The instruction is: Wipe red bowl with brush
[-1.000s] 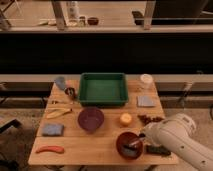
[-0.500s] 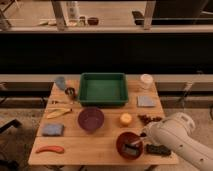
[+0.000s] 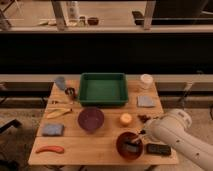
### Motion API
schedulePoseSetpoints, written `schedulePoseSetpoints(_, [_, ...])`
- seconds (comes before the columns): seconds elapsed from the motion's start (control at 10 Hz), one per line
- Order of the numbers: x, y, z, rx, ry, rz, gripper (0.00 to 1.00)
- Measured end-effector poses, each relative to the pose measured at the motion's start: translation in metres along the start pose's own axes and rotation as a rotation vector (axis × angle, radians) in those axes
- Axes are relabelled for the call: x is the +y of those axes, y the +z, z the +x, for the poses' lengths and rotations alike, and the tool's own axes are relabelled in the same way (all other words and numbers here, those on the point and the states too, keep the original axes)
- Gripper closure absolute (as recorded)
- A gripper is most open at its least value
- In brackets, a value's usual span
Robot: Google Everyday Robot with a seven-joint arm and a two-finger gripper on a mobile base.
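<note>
The red bowl (image 3: 128, 145) sits near the front right of the wooden table (image 3: 90, 150), its dark inside facing up. My gripper (image 3: 137, 140) reaches in from the right on a white arm (image 3: 175, 132) and hangs over the bowl's right half. The brush (image 3: 131, 147) lies inside the bowl, its pale head low in the bowl, at the gripper's tip. The purple bowl (image 3: 91, 119) stands to the left, in the middle of the table.
A green tray (image 3: 103, 89) is at the back centre. A flat black block (image 3: 158, 149) lies right of the red bowl, an orange ball (image 3: 125, 119) behind it. A carrot-shaped thing (image 3: 49, 149), blue cloth (image 3: 52, 130) and banana (image 3: 58, 113) lie left.
The arm and gripper have shifted slightly over the red bowl; the brush stays inside it. Nothing else has moved.
</note>
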Motion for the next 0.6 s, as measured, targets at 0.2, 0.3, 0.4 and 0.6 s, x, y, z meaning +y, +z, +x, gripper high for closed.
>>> schedulePoseSetpoints(0.2, [-0.004, 0.005, 0.004, 0.011, -0.001, -0.007, 1.0])
schedulePoseSetpoints(0.3, [-0.006, 0.007, 0.004, 0.013, -0.003, -0.009, 1.0])
schedulePoseSetpoints(0.4, [-0.007, 0.009, 0.003, 0.013, -0.006, -0.012, 1.0])
schedulePoseSetpoints(0.6, [-0.01, 0.015, -0.009, 0.008, -0.023, -0.02, 1.0])
